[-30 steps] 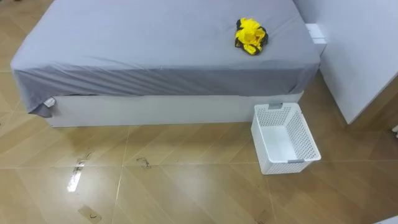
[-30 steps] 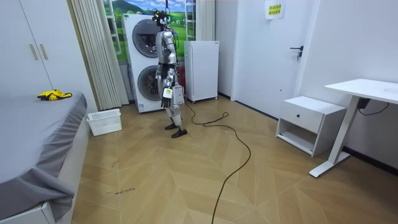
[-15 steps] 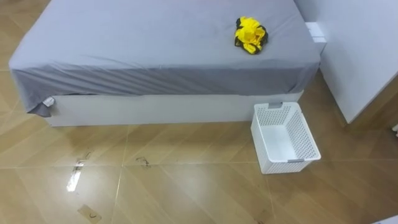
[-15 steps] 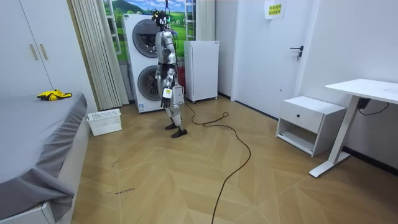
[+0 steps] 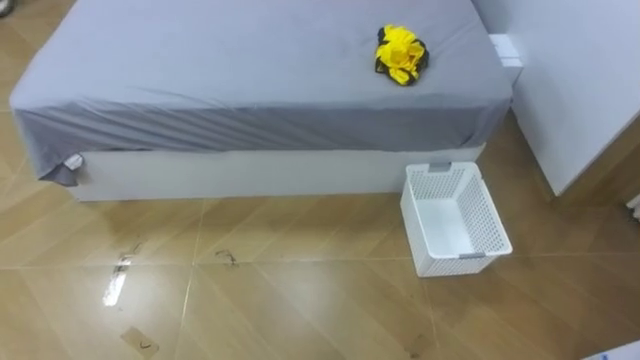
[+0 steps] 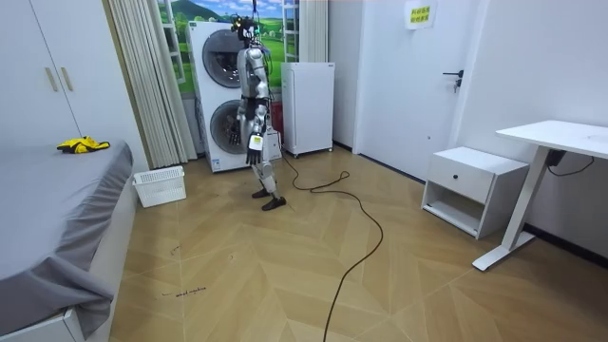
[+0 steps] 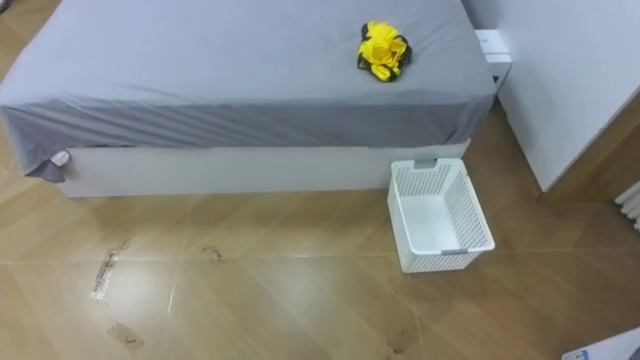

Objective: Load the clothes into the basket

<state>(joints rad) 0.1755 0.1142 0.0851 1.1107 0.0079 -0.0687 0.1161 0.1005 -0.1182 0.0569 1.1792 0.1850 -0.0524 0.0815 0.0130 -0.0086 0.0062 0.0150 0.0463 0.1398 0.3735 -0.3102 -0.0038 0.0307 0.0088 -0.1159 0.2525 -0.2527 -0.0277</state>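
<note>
Yellow cloth with some dark patches, the clothes (image 5: 401, 54) lie bunched in a small heap on the grey sheet of the bed (image 5: 250, 70), toward its right end and back from the near edge. Nothing is in the white basket (image 5: 467, 264), which stands on the wooden floor (image 5: 300, 300) just beside the bed's near side, below and a little right of the heap.

From where I stand the robot is upright in front of the stacked washing machines (image 6: 214, 95), well apart from the bed, so I'd say the task has barely begun.

What worries me is the reach. The heap sits far in, so the robot must come close and lean over the mattress, and a foot could knock the light basket aside. The bundle is loose too: a partial grab might leave a piece on the sheet or let it slip to the floor short of the basket.

Its arm hangs straight down, the left robot hand (image 6: 255, 142) low by the hip. Both robot hands are open.
</note>
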